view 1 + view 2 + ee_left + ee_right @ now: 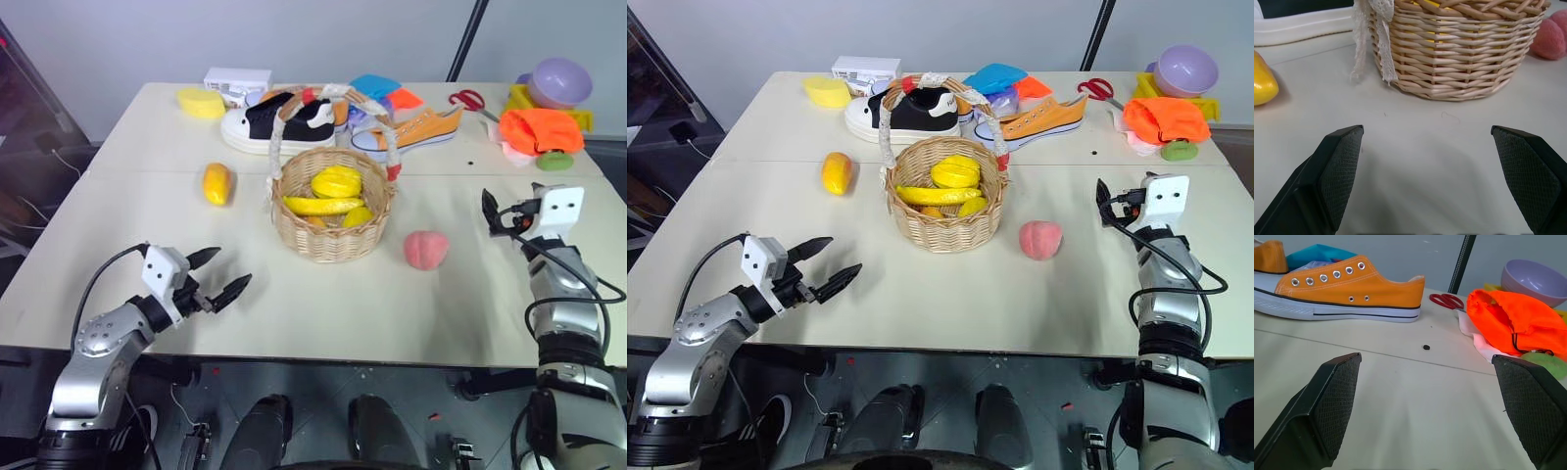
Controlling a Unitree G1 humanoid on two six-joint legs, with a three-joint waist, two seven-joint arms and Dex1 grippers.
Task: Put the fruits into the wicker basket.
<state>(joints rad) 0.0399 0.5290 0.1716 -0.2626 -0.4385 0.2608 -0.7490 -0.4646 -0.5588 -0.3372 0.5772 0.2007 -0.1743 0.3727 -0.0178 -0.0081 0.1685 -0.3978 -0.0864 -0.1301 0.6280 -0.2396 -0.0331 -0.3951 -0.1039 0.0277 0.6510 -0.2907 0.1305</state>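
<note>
Mango (pixel 217 183) left — basket (pixel 333 230) — peach (pixel 426 250) right.

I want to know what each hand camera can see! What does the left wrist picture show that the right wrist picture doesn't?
The left wrist view alone has the wicker basket, a bit of the mango to one side of it and the edge of the peach to the other. The right wrist view alone has the orange shoe, red scissors, orange cloth and purple bowl. Both show the pale table and a pair of wide-open black fingers.
</note>
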